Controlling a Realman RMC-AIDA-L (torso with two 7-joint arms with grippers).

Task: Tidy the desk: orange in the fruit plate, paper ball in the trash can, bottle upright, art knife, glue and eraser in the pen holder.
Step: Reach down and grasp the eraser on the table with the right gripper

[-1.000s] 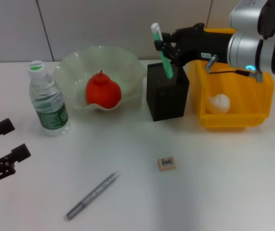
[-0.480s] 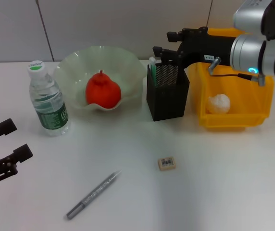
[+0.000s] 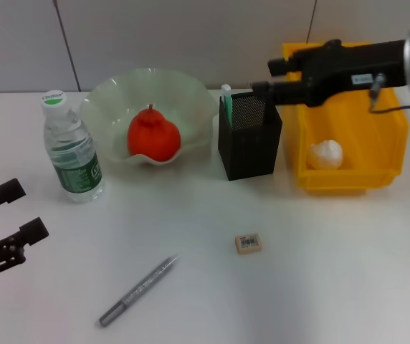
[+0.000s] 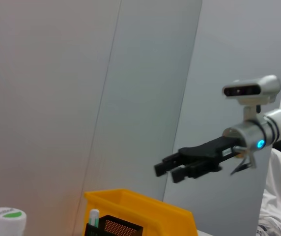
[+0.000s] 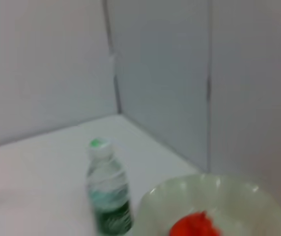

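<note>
My right jaws [image 3: 268, 75] are apart and hold nothing. They hang above the black pen holder [image 3: 249, 143], touching nothing. A green glue stick [image 3: 225, 97] pokes up inside it. My left jaws [image 3: 1, 226] are apart too, up in the air on the left.

My left wrist view shows the right jaws in the air. My right wrist view shows the bottle [image 5: 108, 189] standing up.

The orange [image 3: 153, 135] sits in the fruit plate [image 3: 108, 97]. The paper ball [image 3: 326, 154] lies in the trash can [image 3: 388, 143]. The eraser [image 3: 248, 243] and a grey pen [image 3: 137, 290] lie out on open worktop.

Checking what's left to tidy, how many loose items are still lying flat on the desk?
2: the eraser in front of the pen holder, and a grey pen-like tool nearer the left gripper.
</note>
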